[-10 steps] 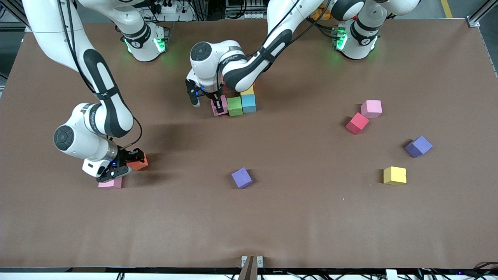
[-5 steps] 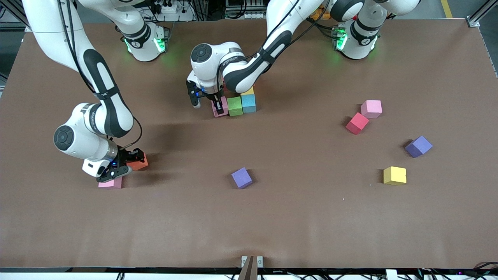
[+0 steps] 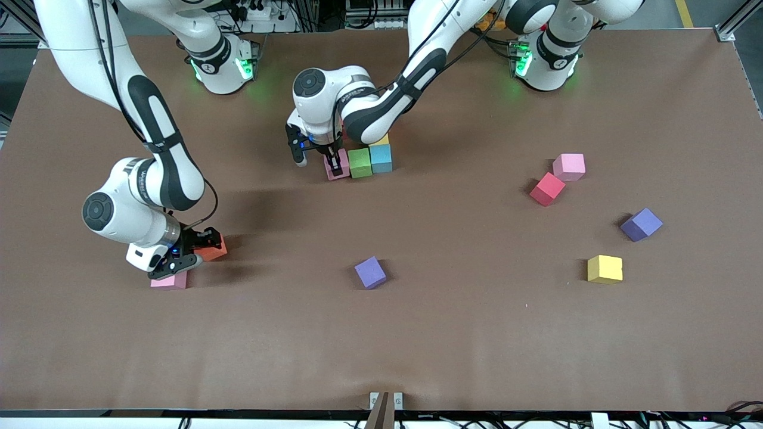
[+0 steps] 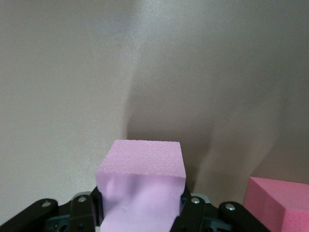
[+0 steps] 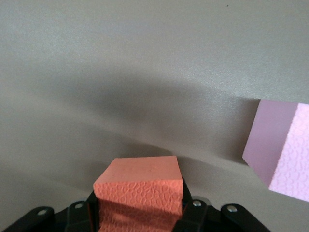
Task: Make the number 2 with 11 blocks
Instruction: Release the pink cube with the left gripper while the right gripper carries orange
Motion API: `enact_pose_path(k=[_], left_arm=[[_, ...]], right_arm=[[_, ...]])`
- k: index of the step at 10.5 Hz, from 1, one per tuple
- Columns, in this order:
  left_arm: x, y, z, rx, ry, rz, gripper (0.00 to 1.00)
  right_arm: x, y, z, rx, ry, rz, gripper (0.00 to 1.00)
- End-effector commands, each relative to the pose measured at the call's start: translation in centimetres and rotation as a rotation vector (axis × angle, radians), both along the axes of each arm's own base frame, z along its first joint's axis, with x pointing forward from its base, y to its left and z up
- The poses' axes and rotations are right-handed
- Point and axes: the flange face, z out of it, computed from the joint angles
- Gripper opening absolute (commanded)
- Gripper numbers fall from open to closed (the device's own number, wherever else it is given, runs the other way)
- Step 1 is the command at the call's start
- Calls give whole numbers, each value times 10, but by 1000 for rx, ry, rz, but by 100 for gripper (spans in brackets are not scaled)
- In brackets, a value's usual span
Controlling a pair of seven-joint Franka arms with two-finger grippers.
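Brown surface (image 3: 417, 333) carries everything. Left arm reaches in from its base to the block cluster near the robots' bases; left hand (image 3: 335, 162) is clamped on a pink block (image 3: 337, 164), squeezed between the fingers (image 4: 190, 212) in the left wrist view, at the row's end toward the right arm. Touching it in a row: green block (image 3: 360, 162), then light blue block (image 3: 381, 158); a yellow block (image 3: 380, 140) sits just farther from the front camera than the blue one, mostly hidden by the arm.

Right hand (image 3: 192, 249) at the right arm's end of the surface grips an orange block (image 3: 213, 250); the right wrist view shows it pinched between the fingers (image 5: 192, 212). A second pink block (image 3: 169, 280) lies just beside it, nearer the front camera.

Loose toward the left arm's end: third pink block (image 3: 569, 166) close by a red block (image 3: 547, 189), second yellow block (image 3: 604, 269), purple cube (image 3: 641, 224). Another purple cube (image 3: 370, 272) lies mid-surface.
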Motion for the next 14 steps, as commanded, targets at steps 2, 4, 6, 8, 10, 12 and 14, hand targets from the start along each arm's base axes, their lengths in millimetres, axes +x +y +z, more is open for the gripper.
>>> enact_pose_path(k=[2, 4, 6, 8, 10, 12, 14], left_arm=[[6, -4, 0, -13, -6, -30, 0], [6, -4, -1, -12, -6, -41, 0], [6, -4, 1, -14, -6, -33, 0], [6, -3, 0, -13, -5, -33, 0], [6, -4, 0, -16, 1, -21, 0], [7, -3, -1, -14, 1, -20, 0], [7, -3, -1, -15, 0, -22, 0]], right_arm=[[-1, 2, 4, 14, 0, -20, 40], [-1, 2, 4, 14, 0, -20, 40], [-1, 2, 4, 15, 0, -19, 40], [-1, 2, 3, 14, 1, -19, 40], [-1, 2, 3, 14, 1, -19, 40], [-1, 1, 3, 13, 0, -20, 40], [-1, 2, 3, 14, 0, -19, 41]])
